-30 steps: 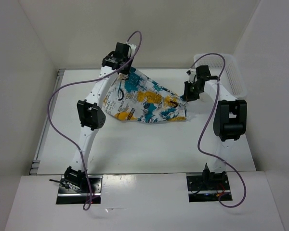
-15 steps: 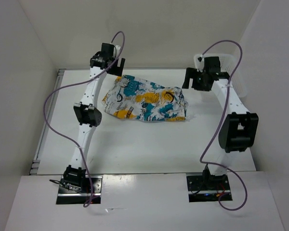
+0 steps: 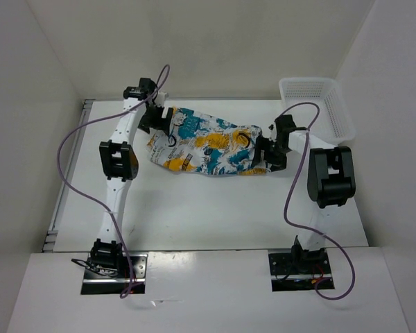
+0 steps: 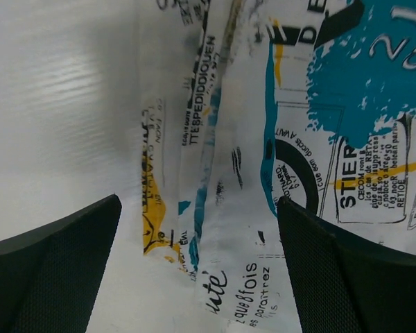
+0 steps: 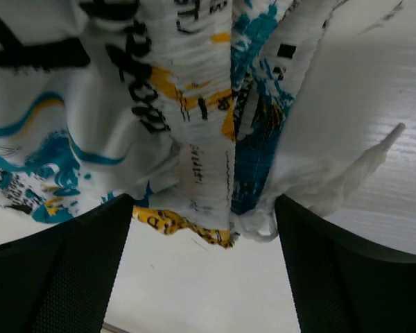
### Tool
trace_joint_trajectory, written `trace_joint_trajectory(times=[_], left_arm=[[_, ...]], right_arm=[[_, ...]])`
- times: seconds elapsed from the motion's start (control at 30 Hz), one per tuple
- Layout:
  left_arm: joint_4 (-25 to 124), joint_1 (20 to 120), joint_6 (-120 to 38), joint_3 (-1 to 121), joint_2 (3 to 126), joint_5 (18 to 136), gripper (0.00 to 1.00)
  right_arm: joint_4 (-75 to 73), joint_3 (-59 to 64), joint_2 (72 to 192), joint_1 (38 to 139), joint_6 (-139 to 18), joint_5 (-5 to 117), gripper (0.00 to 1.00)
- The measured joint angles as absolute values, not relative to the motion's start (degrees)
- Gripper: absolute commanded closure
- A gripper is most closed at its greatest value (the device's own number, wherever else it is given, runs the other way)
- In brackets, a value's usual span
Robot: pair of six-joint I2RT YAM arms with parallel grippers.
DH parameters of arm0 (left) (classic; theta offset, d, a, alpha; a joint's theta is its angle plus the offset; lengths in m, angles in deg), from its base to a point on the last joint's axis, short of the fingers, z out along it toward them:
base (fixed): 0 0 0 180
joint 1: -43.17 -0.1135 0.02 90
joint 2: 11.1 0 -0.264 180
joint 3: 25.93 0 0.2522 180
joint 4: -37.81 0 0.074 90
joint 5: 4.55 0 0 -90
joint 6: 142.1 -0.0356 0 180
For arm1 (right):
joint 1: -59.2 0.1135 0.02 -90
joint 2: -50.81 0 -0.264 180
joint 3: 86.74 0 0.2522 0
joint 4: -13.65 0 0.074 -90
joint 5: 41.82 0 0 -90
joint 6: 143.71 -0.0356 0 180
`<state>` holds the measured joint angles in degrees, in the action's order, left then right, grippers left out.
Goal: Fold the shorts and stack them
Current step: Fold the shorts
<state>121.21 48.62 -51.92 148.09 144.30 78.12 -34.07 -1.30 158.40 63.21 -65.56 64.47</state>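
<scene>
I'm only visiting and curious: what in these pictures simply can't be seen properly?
- Top view: the left gripper and right gripper cover both ends of the shorts, so whether they touch the cloth is unclear.
- Left wrist view: the shorts run off the top, right and bottom edges, so their outline is cut off.
- Right wrist view: bunched folds hide the layers beneath.
- Top view: the printed lettering is too small to read.

The shorts (image 3: pixel 208 149) lie rumpled on the table (image 3: pixel 208 208), stretched sideways across its far middle. It's soft white cloth with a busy teal, yellow-orange and black print, lettering all over. Both ends are bunched into creases, nothing's neatly folded.
</scene>
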Motion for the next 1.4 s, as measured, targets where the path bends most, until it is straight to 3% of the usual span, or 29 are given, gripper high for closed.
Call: trace_joint_trajectory(times=[0.03,0.13,0.17,0.2,0.3,0.33,0.37,0.47,0.63,0.7,0.73,0.8,0.87,1.0,1.13,1.27,1.4], left_arm=[[121.4,48.7,-51.9,147.0,144.4,77.8,0.0],[122.0,48.8,-51.7,143.3,144.4,76.6,0.19],[121.8,48.8,-52.0,141.6,144.3,76.6,0.27],[121.3,48.8,-51.9,140.3,143.7,76.6,0.44],[119.9,48.8,-51.8,133.1,140.5,75.8,0.69],[118.6,48.8,-51.8,129.3,138.5,75.5,0.88],[117.7,48.7,-51.8,125.2,136.5,75.3,0.94],[113.7,48.4,-51.7,111.3,129.2,75.2,0.99],[110.5,47.2,-51.7,87.5,116.0,77.3,0.99],[110.0,46.2,-51.6,80.7,111.8,77.7,0.94],[109.4,45.8,-51.6,77.8,109.9,77.7,0.86],[109.3,45.4,-51.8,74.0,107.2,78.4,0.74],[109.1,45.4,-51.9,72.4,106.0,79.0,0.65],[107.9,45.4,-51.9,71.9,104.9,79.9,0.44],[108.6,45.4,-51.9,75.2,103.3,81.1,0.32],[108.9,45.4,-52.0,85.4,102.8,81.8,0.28],[107.4,45.4,-51.9,97.5,105.2,81.6,0.26]], right_arm=[[-33.8,-1.3,159.2,63.4,-66.2,64.3,0.18],[-32.2,-1.0,160.1,63.7,-68.1,63.3,0.51],[-32.0,-0.8,160.7,63.8,-68.7,63.1,0.6],[-31.8,-0.6,161.0,63.8,-69.0,63.0,0.78],[-31.3,-0.2,161.8,63.8,-69.0,62.0,0.99],[-31.4,0.2,161.9,63.8,-68.6,61.8,1.0],[-31.4,0.5,161.9,63.8,-67.8,61.6,1.0],[-31.9,1.8,161.7,63.9,-63.7,60.6,1.0],[-35.7,1.9,157.5,64.0,-54.6,61.2,1.0],[-37.0,1.4,155.3,64.1,-51.9,62.8,1.0],[-37.1,0.7,154.5,64.3,-50.7,63.6,1.0],[-37.5,-0.8,153.7,64.9,-49.0,64.1,0.66],[-38.4,-2.1,153.7,65.0,-46.6,64.3,0.55],[-42.4,-1.7,153.7,65.0,-41.5,64.5,0.41],[-43.4,1.7,150.9,65.0,-37.4,65.0,0.36],[-37.3,8.8,147.0,65.4,-39.2,66.0,0.39],[-30.4,20.1,152.5,66.0,-44.1,65.9,0.39]])
